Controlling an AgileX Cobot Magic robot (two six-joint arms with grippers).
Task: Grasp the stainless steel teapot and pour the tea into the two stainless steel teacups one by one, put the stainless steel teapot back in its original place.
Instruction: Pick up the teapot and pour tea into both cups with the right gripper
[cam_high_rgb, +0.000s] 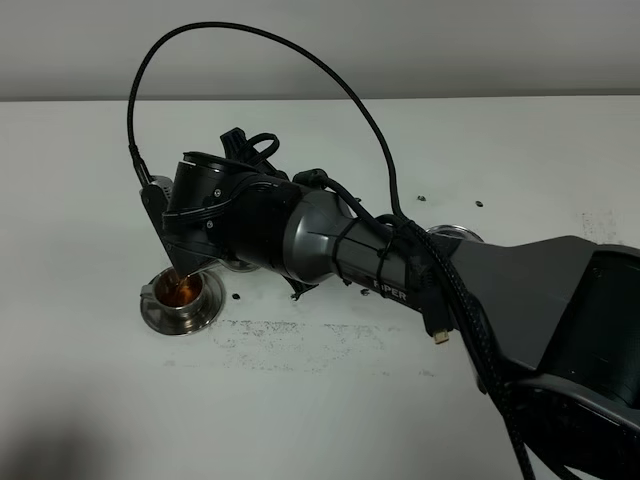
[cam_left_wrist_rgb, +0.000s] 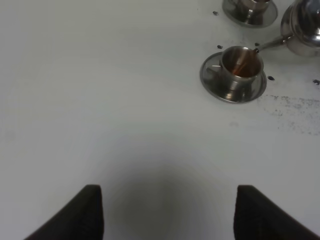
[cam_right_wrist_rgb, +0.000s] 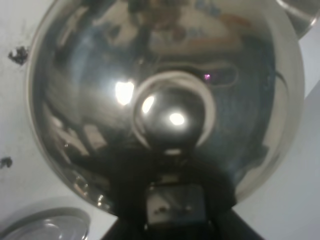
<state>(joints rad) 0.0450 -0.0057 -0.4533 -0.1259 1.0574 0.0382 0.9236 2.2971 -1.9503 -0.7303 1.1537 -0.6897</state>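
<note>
The teapot (cam_left_wrist_rgb: 305, 27) is being held tilted at the upper right of the left wrist frame. Its thin spout (cam_left_wrist_rgb: 270, 45) is set just over the nearer cup (cam_left_wrist_rgb: 241, 65), and brown tea is being poured in. The right gripper (cam_high_rgb: 185, 255) is closed on the pot, though the exact hold is hidden. The left gripper (cam_left_wrist_rgb: 168, 192) is spread wide and empty. Polished steel with liquid inside is judged slippery and fairly heavy, so the handle, unseen here, is the favoured hold. The second cup (cam_left_wrist_rgb: 250, 7) is seen at the top edge.
</note>
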